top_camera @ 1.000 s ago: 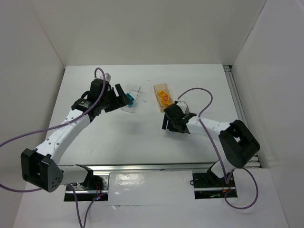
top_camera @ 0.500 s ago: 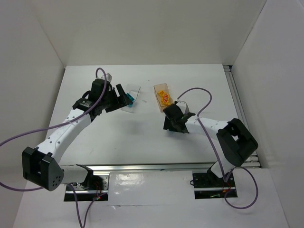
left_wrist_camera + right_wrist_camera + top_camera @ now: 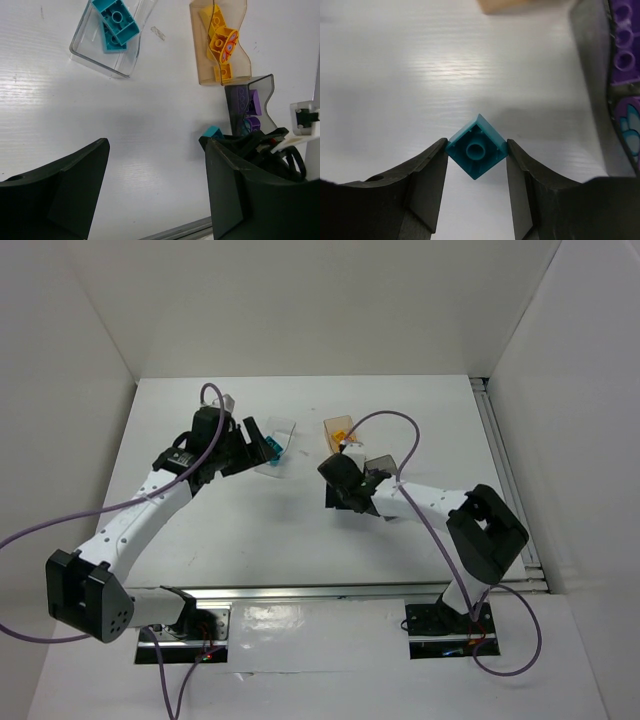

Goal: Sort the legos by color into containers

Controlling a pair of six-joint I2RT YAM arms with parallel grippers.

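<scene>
A small teal lego (image 3: 477, 146) is held above the white table, pinched at two opposite corners by my right gripper (image 3: 476, 144), which is shut on it. The left wrist view shows the same teal lego (image 3: 212, 132) peeking out beside that gripper. My left gripper (image 3: 155, 187) hangs open above bare table, with nothing between its fingers. The clear tray (image 3: 85, 52) holds two teal legos (image 3: 116, 20). Orange legos (image 3: 222, 40) sit in the tan box (image 3: 200, 55), and purple legos (image 3: 248, 102) in the dark grey box (image 3: 267, 85).
From above, the clear tray (image 3: 285, 430) lies by my left gripper (image 3: 262, 445), the tan box (image 3: 335, 427) and dark grey box (image 3: 383, 462) behind my right gripper (image 3: 335, 500). A rail runs along the table's right edge (image 3: 500, 460). White walls close in three sides.
My right gripper has slid left across the table and its fingers have closed in on the teal lego. The left arm has stayed still.
</scene>
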